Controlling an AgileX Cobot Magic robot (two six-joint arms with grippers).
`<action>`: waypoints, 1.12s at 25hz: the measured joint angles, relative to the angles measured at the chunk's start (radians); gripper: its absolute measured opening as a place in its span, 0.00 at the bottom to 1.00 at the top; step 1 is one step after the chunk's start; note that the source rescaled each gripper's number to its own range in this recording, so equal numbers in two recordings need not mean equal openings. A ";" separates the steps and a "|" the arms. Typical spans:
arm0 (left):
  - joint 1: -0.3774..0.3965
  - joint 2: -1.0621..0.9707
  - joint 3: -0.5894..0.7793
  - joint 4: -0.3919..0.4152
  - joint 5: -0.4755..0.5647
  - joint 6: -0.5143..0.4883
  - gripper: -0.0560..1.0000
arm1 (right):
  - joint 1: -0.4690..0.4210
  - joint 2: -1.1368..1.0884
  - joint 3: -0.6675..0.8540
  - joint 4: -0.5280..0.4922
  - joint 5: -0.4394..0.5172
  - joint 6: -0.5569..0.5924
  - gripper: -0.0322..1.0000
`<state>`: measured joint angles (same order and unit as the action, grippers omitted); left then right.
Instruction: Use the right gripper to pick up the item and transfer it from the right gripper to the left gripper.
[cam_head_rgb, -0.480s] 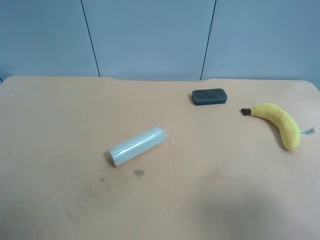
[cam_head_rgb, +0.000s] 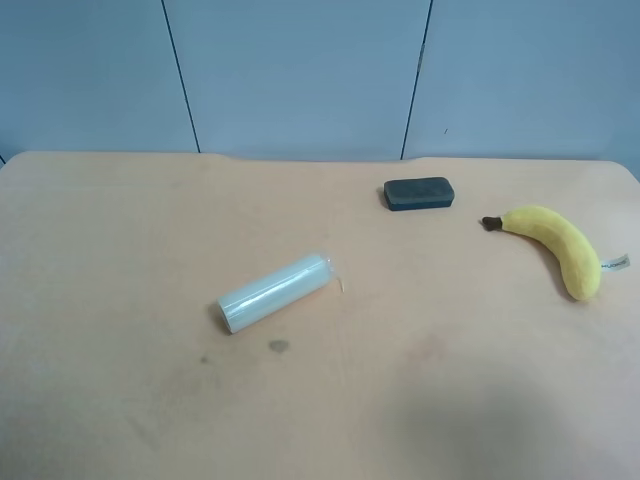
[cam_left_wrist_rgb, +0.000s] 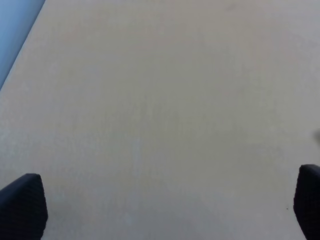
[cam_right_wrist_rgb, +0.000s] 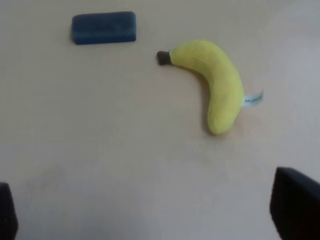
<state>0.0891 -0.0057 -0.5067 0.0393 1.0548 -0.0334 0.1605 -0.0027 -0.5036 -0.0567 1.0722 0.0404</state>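
Observation:
The yellow plush banana (cam_head_rgb: 555, 243) lies on the table at the exterior high view's right, dark stem toward the grey block, white tag at its far end. It also shows in the right wrist view (cam_right_wrist_rgb: 215, 82), lying free ahead of the right gripper (cam_right_wrist_rgb: 150, 212). That gripper's fingertips (cam_right_wrist_rgb: 295, 210) stand wide apart, open and empty, well short of the banana. The left gripper (cam_left_wrist_rgb: 165, 210) is open too, its fingertips (cam_left_wrist_rgb: 22, 207) over bare table with nothing between them. Neither arm shows in the exterior high view.
A dark grey rectangular block (cam_head_rgb: 419, 193) lies near the table's back, left of the banana; it also shows in the right wrist view (cam_right_wrist_rgb: 103, 27). A pale translucent cylinder roll (cam_head_rgb: 274, 291) lies near the middle. A small dark stain (cam_head_rgb: 278, 346) sits below it.

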 joint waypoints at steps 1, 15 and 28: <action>0.000 0.000 0.000 0.000 0.000 0.000 1.00 | 0.000 0.000 0.000 0.000 0.000 0.000 1.00; 0.000 0.000 0.000 0.000 0.001 -0.001 1.00 | 0.000 0.000 0.000 0.000 0.000 0.000 1.00; 0.000 0.000 0.000 0.000 0.001 0.000 1.00 | 0.000 0.239 -0.097 -0.027 -0.021 0.074 1.00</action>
<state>0.0891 -0.0057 -0.5067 0.0393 1.0558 -0.0334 0.1605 0.2361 -0.6005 -0.0838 1.0515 0.1147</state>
